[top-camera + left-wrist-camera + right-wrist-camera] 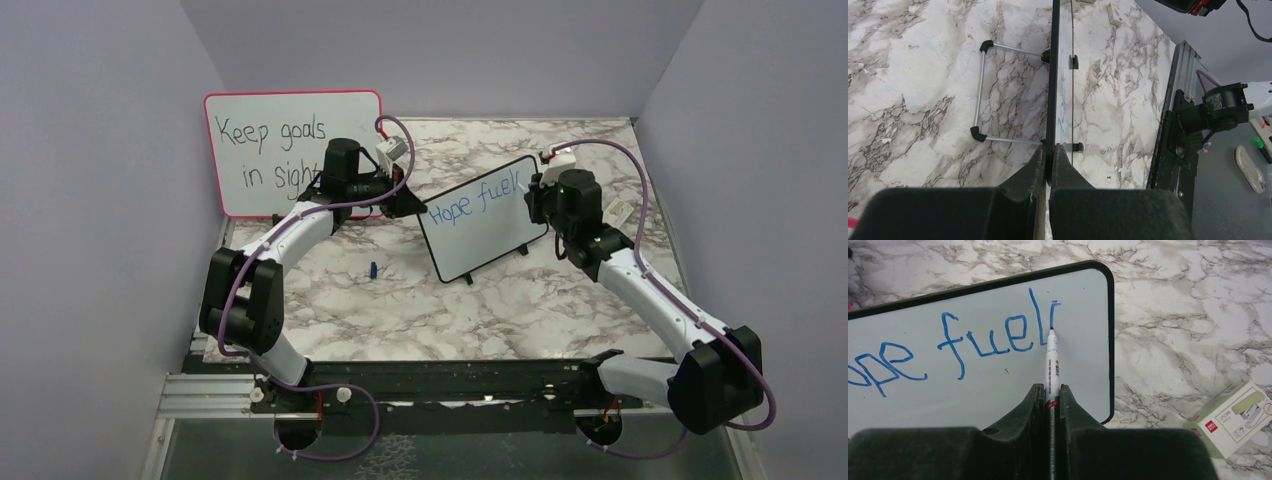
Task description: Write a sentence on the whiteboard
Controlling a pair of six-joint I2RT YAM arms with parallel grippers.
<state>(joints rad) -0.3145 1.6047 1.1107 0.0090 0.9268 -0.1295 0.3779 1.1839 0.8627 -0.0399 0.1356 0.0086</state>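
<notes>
The whiteboard (482, 230), black-framed with two small feet, stands tilted mid-table. Blue handwriting, the sentence (475, 201), reads "Hope fuel" plus the start of another letter (1054, 310). My left gripper (1050, 150) is shut on the board's left edge (1051, 90), seen edge-on in the left wrist view. My right gripper (1050, 389) is shut on a white marker (1051, 360). Its blue tip touches the board (998, 380) just below the newest stroke, near the right frame.
A larger pink-framed board (292, 150) with black writing leans against the back wall. A small blue marker cap (372, 269) lies on the marble table (400, 310). A green-and-white box (1235, 417) sits right of the board. The board's wire stand (981, 95) reaches behind it.
</notes>
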